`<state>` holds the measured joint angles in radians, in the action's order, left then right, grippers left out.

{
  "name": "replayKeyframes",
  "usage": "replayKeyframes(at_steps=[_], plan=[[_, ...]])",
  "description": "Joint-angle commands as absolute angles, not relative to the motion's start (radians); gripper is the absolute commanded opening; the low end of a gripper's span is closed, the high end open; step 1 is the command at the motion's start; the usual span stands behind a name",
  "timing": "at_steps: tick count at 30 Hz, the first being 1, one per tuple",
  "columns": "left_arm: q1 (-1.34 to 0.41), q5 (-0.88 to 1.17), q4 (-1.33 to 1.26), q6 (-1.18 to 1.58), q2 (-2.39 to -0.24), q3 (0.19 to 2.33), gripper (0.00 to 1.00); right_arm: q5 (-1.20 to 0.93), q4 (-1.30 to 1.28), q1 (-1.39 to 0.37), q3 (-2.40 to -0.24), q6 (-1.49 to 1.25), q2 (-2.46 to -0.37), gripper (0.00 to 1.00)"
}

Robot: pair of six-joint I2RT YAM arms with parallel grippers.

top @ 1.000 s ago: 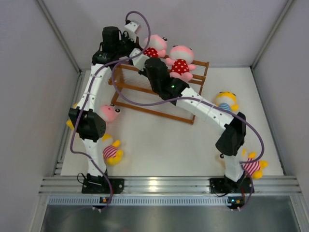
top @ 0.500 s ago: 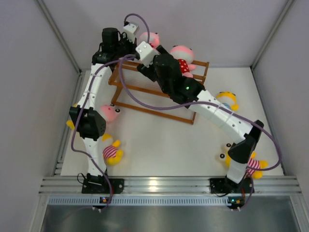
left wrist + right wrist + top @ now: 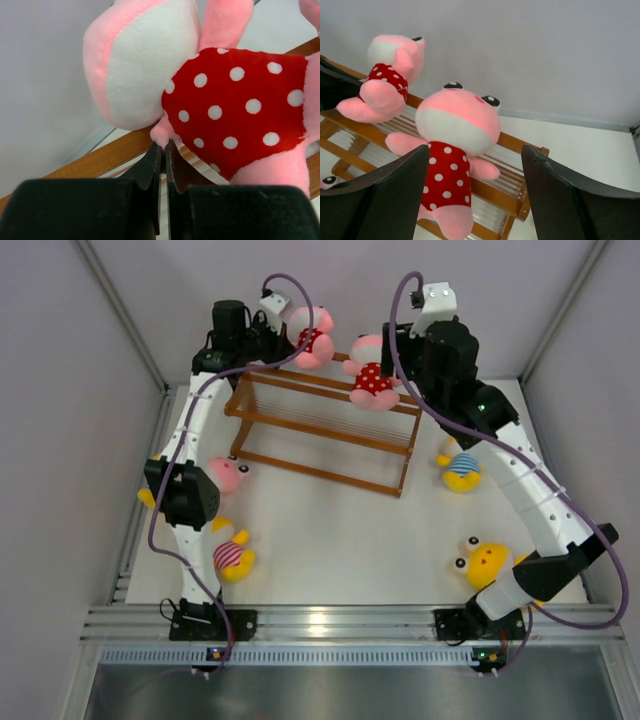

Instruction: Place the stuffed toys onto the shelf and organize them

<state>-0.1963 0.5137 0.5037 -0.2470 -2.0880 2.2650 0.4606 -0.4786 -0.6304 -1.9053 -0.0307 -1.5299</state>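
Observation:
The wooden shelf [image 3: 330, 433] stands at the back of the table. One pink toy [image 3: 312, 335] sits at the top tier's left end, and my left gripper [image 3: 288, 343] is shut on its small pink arm [image 3: 162, 131]. My left gripper [image 3: 164, 147] shows its jaws pinched together. A second pink toy [image 3: 374, 377] sits upright on the top tier's right part. My right gripper [image 3: 403, 352] is open just right of it, not touching. In the right wrist view my right gripper [image 3: 474, 150] frames that toy [image 3: 457, 125], with the first one [image 3: 390, 75] behind.
A third pink toy [image 3: 228, 475] lies by the left arm, partly hidden. A red-white striped yellow toy [image 3: 232, 558] lies front left. A blue-white striped yellow toy [image 3: 460, 468] lies right of the shelf. Another yellow toy [image 3: 485, 562] lies by the right arm's base.
My right arm has swung from over the shelf's left part to the back right, just right of the second pink toy, uncovering the yellow toys on the right. The left gripper has barely moved.

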Motion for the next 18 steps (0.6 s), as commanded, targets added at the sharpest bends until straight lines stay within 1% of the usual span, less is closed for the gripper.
replayKeyframes(at_steps=[1, 7, 11, 14, 18], plan=[[-0.195, 0.612, 0.472, -0.310, -2.031, 2.220, 0.00, 0.318, -0.473, -0.571, -1.821, -0.173, -1.503, 0.75], [-0.183, 0.661, 0.460, -0.361, -1.973, 2.132, 0.00, 0.244, -0.433, -0.540, -1.779, -0.210, -1.497, 0.76], [-0.166, 0.673, 0.451, -0.356, -1.954, 2.126, 0.00, 0.187, -0.426, -0.538, -1.786, -0.232, -1.528, 0.75], [-0.160, 0.672, 0.445, -0.359, -1.947, 2.128, 0.00, 0.195, -0.428, -0.538, -1.786, -0.250, -1.543, 0.74], [-0.152, 0.666, 0.428, -0.351, -1.944, 2.135, 0.00, 0.256, -0.428, -0.535, -1.773, -0.270, -1.557, 0.73]])
